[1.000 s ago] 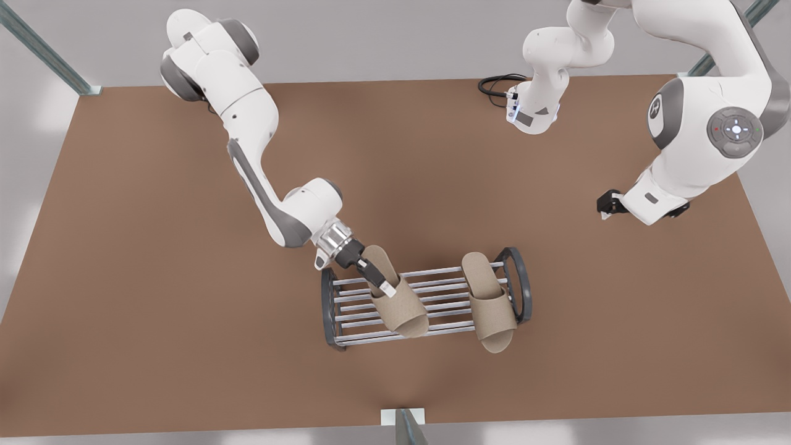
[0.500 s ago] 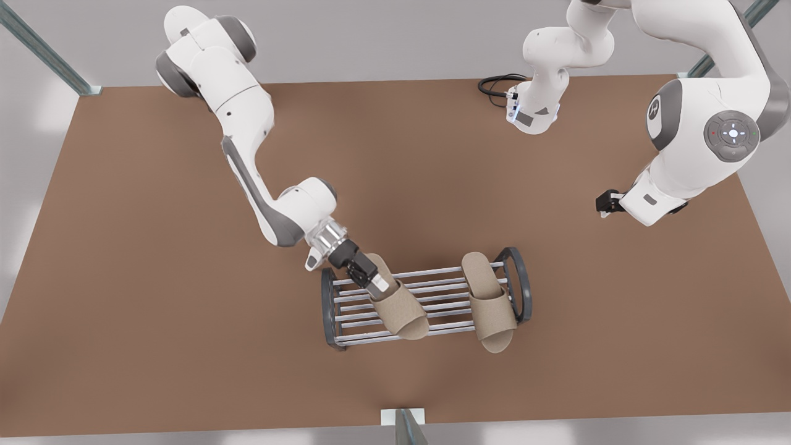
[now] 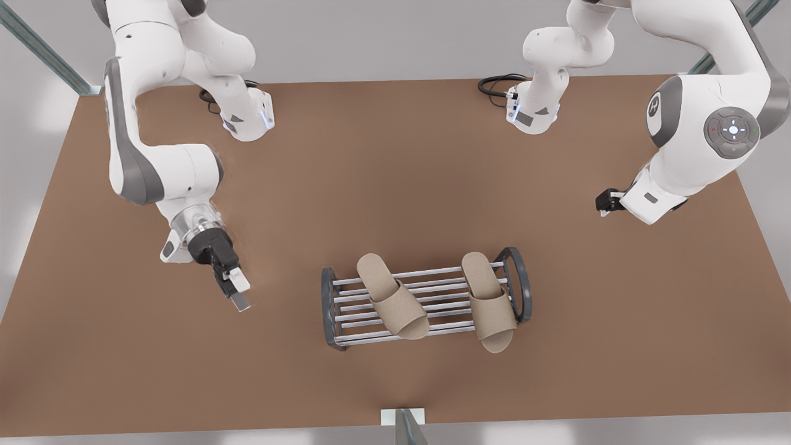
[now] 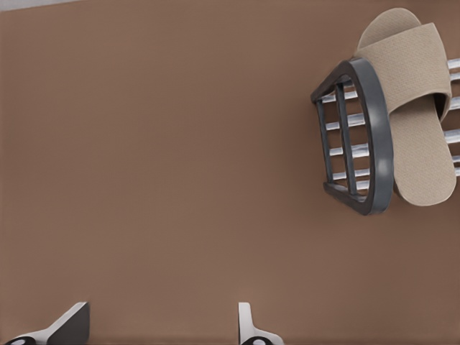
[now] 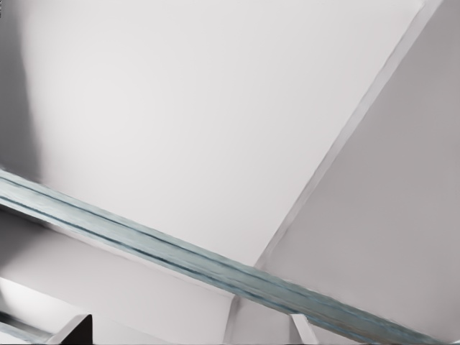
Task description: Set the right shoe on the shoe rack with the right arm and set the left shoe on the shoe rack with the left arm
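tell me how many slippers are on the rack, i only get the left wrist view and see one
Observer: Two. A second tan slipper lies across the shoe rack by its far end hoop, toe overhanging.
Operator: where's the right gripper
Observer: The right gripper waits over the table at the front view's right, apart from the rack.
Operator: is my gripper clear
Observer: Yes, the left gripper hangs open beside the rack, touching nothing.
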Motion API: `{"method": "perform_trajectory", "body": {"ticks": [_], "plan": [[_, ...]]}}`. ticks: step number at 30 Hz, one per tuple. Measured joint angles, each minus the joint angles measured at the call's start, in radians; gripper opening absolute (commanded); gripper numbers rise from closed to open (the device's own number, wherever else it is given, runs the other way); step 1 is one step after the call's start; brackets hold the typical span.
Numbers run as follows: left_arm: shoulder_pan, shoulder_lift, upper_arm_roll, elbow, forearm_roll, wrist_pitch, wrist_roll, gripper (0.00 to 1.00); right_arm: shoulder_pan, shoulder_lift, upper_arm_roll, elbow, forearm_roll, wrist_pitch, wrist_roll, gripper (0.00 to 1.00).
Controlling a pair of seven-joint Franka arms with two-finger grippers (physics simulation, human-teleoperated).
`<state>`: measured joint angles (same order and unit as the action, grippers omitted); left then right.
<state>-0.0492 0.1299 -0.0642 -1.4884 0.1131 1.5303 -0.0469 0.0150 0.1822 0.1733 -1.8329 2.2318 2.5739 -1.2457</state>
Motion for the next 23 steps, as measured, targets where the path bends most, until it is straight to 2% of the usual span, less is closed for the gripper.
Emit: {"method": "perform_trajectory", "body": {"ticks": [3, 5, 8, 10, 12, 15, 19, 23], "plan": [[0.000, 0.000, 0.000, 0.000, 0.000, -0.001, -0.005, 1.00, -0.048, -0.057, -0.233, -0.089, -0.455, -0.193, 0.051, 1.00], [0.000, 0.000, 0.000, 0.000, 0.000, -0.001, -0.008, 1.00, -0.097, -0.091, -0.333, 0.003, -0.896, -0.333, 0.102, 1.00], [0.000, 0.000, 0.000, 0.000, 0.000, -0.001, -0.012, 1.00, -0.131, -0.103, -0.324, 0.166, -1.570, -0.571, 0.244, 1.00], [0.000, 0.000, 0.000, 0.000, 0.001, -0.002, -0.014, 1.00, -0.071, -0.093, -0.269, 0.176, -1.854, -0.678, 0.344, 1.00], [0.000, 0.001, 0.000, 0.001, 0.001, -0.002, -0.016, 1.00, 0.010, -0.087, -0.210, 0.175, -2.019, -0.750, 0.436, 1.00], [0.000, 0.001, 0.000, 0.001, 0.000, -0.002, -0.019, 1.00, 0.080, -0.059, -0.192, 0.197, -2.133, -0.812, 0.558, 1.00], [0.000, 0.001, 0.000, 0.002, 0.000, -0.002, -0.022, 1.00, -0.009, -0.054, -0.192, 0.237, -2.187, -0.857, 0.691, 1.00], [0.000, 0.001, 0.000, 0.002, 0.000, -0.001, -0.024, 1.00, -0.028, -0.045, -0.205, 0.257, -2.205, -0.886, 0.804, 1.00]]}}
